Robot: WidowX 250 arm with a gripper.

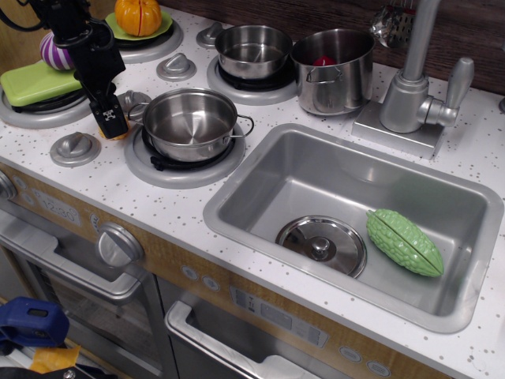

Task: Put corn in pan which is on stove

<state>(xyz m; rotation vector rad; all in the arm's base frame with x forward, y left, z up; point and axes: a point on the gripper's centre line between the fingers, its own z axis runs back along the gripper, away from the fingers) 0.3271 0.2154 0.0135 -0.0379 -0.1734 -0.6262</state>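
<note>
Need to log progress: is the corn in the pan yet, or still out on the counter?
Out. The pan on the stove shows only bare steel inside; the corn is a yellow sliver beside it, mostly hidden under the gripper.

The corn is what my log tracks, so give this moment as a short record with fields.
corn: on the counter left of the pan, mostly hidden behind the gripper
gripper: down over the corn; jaw state cannot be told
pan: on the front burner, empty
stove: holds the pan, a smaller pan and a stockpot
sink: holds a lid and a green vegetable
</note>
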